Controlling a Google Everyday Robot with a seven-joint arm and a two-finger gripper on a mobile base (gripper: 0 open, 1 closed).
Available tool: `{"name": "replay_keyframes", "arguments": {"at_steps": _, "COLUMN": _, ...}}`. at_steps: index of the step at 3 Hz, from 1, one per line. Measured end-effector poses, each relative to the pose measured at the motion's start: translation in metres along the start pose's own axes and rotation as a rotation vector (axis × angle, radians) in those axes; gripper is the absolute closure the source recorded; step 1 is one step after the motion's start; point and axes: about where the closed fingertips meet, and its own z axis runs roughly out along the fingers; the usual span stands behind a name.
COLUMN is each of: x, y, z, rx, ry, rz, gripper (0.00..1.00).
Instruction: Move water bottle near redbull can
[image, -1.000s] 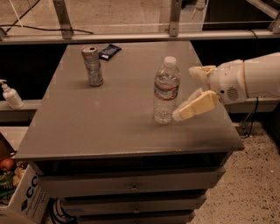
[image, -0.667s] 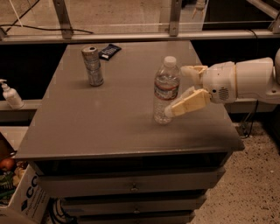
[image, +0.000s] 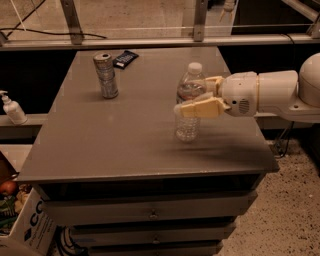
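**Ana:** On the right half of the grey table (image: 125, 145), what stands there?

**Ben:** The water bottle (image: 188, 125), upright, white cap on top, its base flat on the tabletop and a little in from the right edge.

**Ana:** And the gripper (image: 192, 95)?

**Ben:** It reaches in from the right at the end of a white arm (image: 280, 92), level with the bottle's label band. One of its pale fingers (image: 202, 107) crosses in front of the label, and the other sits behind the bottle's shoulder. The bottle is between them.

**Ana:** Clamped, then?

**Ben:** Not yet; it is still closing around the bottle, with the fingers wider apart than the bottle is thick.

**Ana:** Where is the redbull can (image: 106, 75)?

**Ben:** Upright at the far left of the tabletop, well apart from the bottle, with bare surface between the two.

**Ana:** Anything beside it?

**Ben:** A flat dark packet (image: 124, 58) lies just behind the can, near the back edge. Off the table, a small white pump bottle (image: 11, 107) stands on a ledge to the left, and a cardboard box (image: 25, 227) sits on the floor at the lower left. Drawers (image: 150, 212) run below the tabletop.
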Motion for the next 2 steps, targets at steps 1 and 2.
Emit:
{"name": "replay_keyframes", "arguments": {"at_steps": 1, "x": -0.005, "y": -0.001, "z": 0.004, "rx": -0.013, "ry": -0.025, "rz": -0.002, "gripper": 0.61}}
{"name": "replay_keyframes", "arguments": {"at_steps": 2, "x": -0.023, "y": -0.01, "z": 0.013, "rx": -0.024, "ry": -0.051, "rz": -0.014, "gripper": 0.85}}
